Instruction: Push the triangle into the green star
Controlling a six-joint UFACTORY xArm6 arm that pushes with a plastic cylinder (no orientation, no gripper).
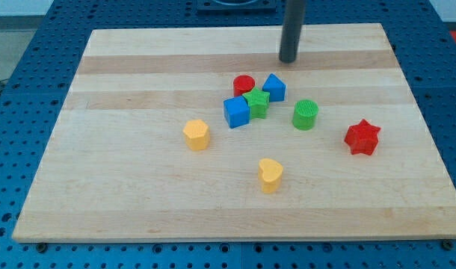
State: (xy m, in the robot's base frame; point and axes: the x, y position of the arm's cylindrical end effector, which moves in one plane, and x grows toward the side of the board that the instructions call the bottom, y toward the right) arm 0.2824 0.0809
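Touching the green star [256,101], the blue triangle [274,87] sits just in front of my tip [288,60].

No text, label, brand, number or sign can be read anywhere.

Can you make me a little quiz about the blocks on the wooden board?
1. True or false: my tip is touching the green star.
2. Which block sits farthest toward the view's right? A) red star B) green cylinder C) yellow heart
3. Fill in: the blue triangle sits right beside the green ____.

Key: 1 false, it stands apart, toward the view's top. 2 A. 3 star.
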